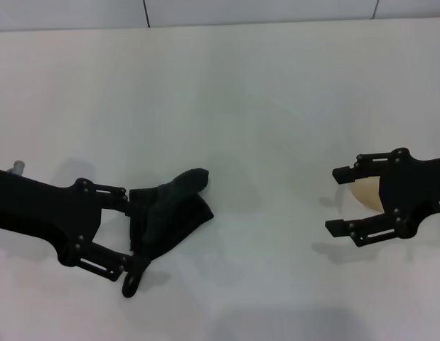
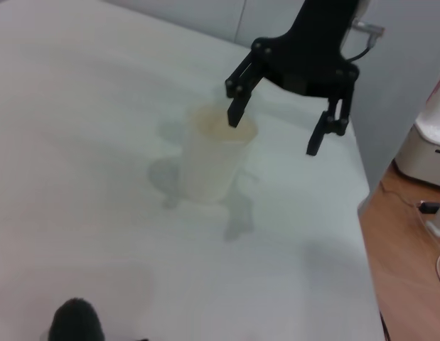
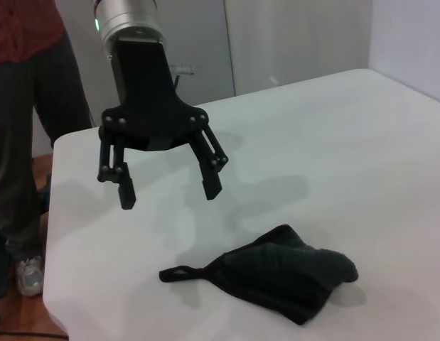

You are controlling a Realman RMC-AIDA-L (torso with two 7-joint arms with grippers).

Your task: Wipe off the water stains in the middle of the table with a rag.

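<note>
Left gripper [image 3: 166, 190] hung above the rag [image 3: 276, 278], jaws apart and holding nothing; right gripper [image 1: 338, 200], jaws apart, flanked the cup [image 2: 214, 162]; any grasp should bite the rag's thick fold squarely.

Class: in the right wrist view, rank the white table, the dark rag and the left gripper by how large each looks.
1. white table
2. left gripper and dark rag: look alike in extent, and the gripper hangs above the table, so no ranking.

The worktop [image 1: 241, 106] is showing plain white, unpatterned. The rag [image 1: 170, 217] is lying dark charcoal, near black, with no print. Both the left gripper [image 3: 166, 190] and the right gripper [image 1: 333, 201] are showing matte black. A cup [image 2: 214, 160] is looking pale cream, slightly tan at its rim.
</note>
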